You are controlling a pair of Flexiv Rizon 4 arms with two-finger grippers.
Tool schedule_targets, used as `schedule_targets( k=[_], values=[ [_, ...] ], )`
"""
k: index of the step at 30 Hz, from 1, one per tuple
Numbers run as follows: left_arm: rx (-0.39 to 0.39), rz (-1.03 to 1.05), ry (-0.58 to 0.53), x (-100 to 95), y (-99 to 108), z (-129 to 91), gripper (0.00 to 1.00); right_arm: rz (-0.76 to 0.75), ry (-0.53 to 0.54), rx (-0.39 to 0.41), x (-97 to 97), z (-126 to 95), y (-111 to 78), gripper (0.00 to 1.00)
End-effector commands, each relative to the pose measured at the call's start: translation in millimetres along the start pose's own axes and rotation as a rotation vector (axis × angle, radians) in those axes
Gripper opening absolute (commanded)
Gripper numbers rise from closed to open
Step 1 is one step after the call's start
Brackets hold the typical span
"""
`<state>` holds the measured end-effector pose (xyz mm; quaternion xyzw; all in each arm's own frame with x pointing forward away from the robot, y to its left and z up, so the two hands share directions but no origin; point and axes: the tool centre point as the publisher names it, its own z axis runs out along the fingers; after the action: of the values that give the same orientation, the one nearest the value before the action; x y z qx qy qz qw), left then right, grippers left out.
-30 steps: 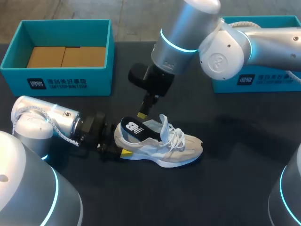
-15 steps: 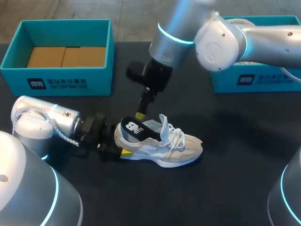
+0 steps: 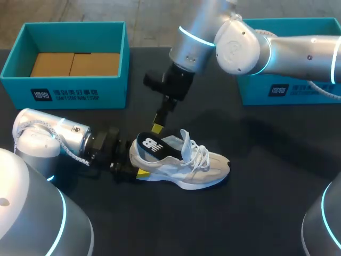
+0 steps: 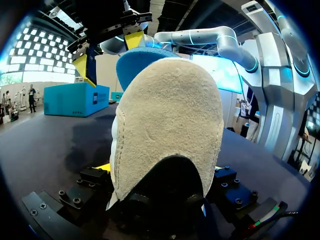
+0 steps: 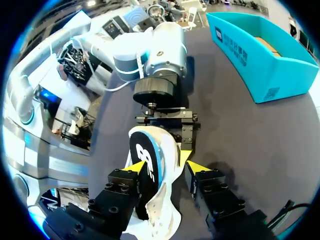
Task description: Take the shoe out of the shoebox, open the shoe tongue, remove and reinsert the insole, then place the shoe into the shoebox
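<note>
1. Over the last second the right arm (image 3: 186, 58) lowers a little and shifts over the desk. Its jaws hang spread above the heel of the shoe (image 3: 181, 162), gripping nothing.
2. The shoe lies on the desk (image 3: 266, 202), outside the shoebox (image 3: 64, 93), with the left jaws pinching its heel.
3. The dark insole (image 3: 151, 145) stands proud at the heel, so reinsertion looks unfinished.

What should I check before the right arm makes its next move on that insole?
1. Shoe upright on the table: ok.
2. Left tool shut on the shoe's heel: ok.
3. Insole seated flat: not ok, its heel end stands up out of the shoe.
4. Right tool open, insole between its fingers: ok.
5. Shoe tongue lifted clear of the opening: ok.
</note>
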<state>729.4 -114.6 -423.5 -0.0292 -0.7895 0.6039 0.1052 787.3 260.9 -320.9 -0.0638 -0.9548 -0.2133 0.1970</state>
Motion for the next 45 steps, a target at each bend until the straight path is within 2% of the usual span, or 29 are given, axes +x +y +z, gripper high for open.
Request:
schedule_targets(
  k=[1, 20, 45],
  values=[
    [0.0, 0.0, -0.001, -0.9, 3.9, -1.5, 0.0, -0.007, 0.014, -0.019, 3.3, 6.4, -4.7, 0.47],
    [0.0, 0.0, -0.001, -0.9, 3.9, -1.5, 0.0, -0.063, 0.139, -0.057, 9.6, 27.8, -0.7, 0.42],
    [0.0, 0.0, -0.001, -0.9, 3.9, -1.5, 0.0, -0.08, 0.15, -0.078, 28.4, 31.3, -2.7, 0.33]
  ],
)
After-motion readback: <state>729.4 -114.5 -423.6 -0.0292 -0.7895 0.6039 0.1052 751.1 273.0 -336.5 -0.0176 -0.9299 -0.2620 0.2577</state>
